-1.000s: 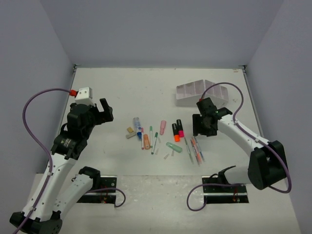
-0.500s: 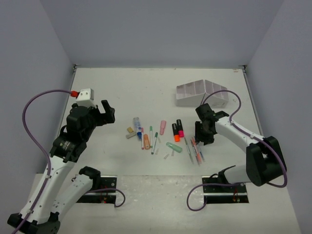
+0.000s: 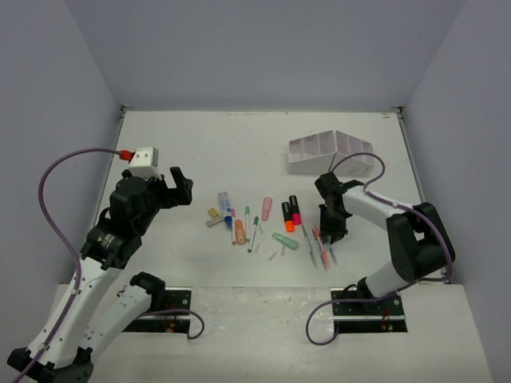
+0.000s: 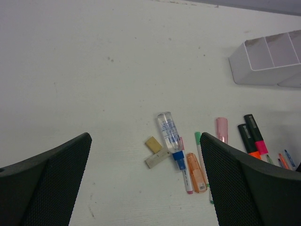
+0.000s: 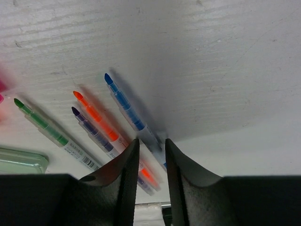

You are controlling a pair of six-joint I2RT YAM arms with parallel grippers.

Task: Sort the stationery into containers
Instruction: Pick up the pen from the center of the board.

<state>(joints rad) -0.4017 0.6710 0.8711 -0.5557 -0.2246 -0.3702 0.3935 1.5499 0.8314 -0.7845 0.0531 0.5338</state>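
Although it could not be told whether they already pinched it, the jaws of the right gripper (image 5: 151,141) stood close together on either side of the blue pen (image 5: 124,106), low over the desk (image 3: 200,152). Item: blue pen, one of four thin pens lying nearly parallel at the right end of the scattered stationery, with an orange pen (image 5: 96,117) just beside it, then a purple pen (image 5: 89,127) and a green pen (image 5: 42,125). Appearance: slim and straight, with a pointed blue end and a barrel turning clear where it ran between the jaws; any print on it was too small to read. Handling, by judgement: very light, stiff, smooth plastic, round enough to roll or slip. It was probably best taken squarely across the barrel near the middle so that it would hang level. The orange neighbour lay close enough that it might be nudged or caught along with it. Location: flat on the desk, nearer the arms than the white organizer (image 3: 331,152) and well apart from it. Other stock on the desk: two black highlighters (image 3: 288,214) with orange and pink ends, a pink highlighter (image 3: 267,207), a green highlighter (image 3: 285,241), a clear tube (image 4: 167,128) with a blue cap, a tan block (image 4: 153,144). Left gripper (image 4: 144,135): jaws spread wide, holding nothing, raised above the left end of the scatter.
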